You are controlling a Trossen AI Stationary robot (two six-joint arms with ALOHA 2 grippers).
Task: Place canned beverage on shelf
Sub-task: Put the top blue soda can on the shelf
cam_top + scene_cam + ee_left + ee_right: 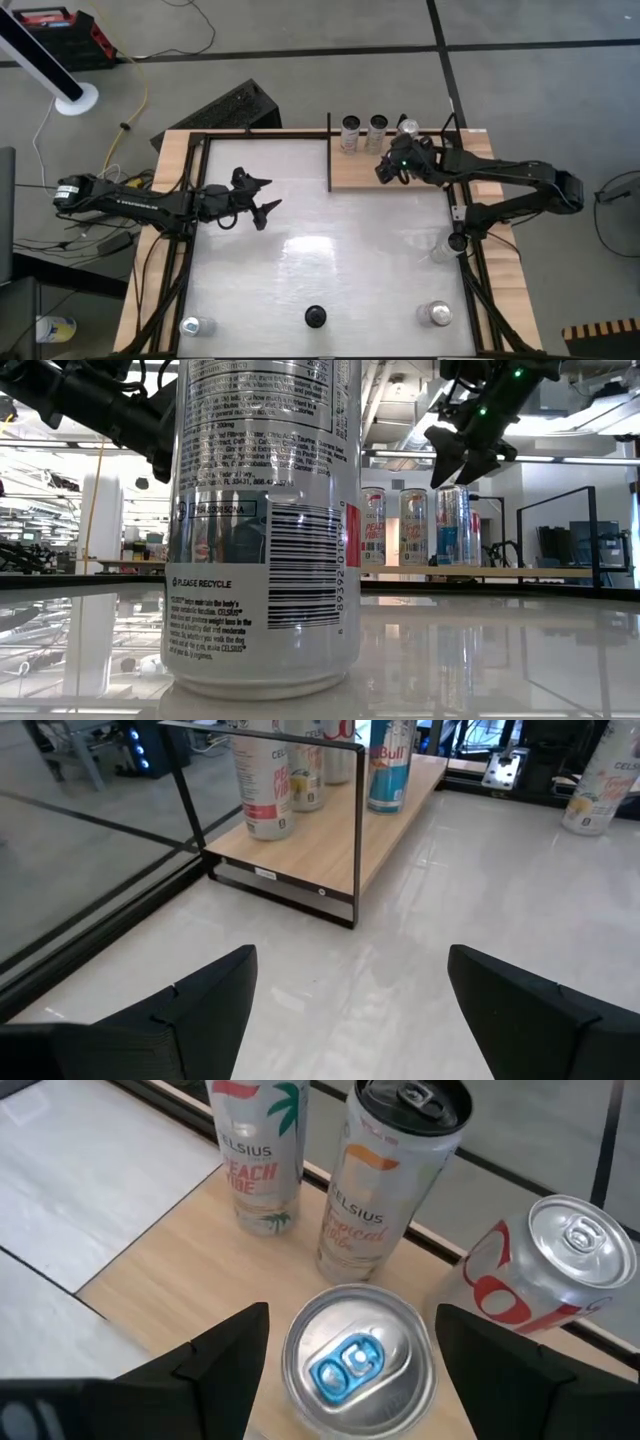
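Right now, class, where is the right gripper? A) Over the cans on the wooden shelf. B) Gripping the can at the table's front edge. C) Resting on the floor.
A: the right gripper hangs open above a can standing on the shelf.

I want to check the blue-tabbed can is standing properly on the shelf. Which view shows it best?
The right wrist view: the blue-tabbed can stands upright on the shelf between the open right claw fingers. The low view shows it far off, the left wrist view only its lower part, and the high view hides it under the claw.
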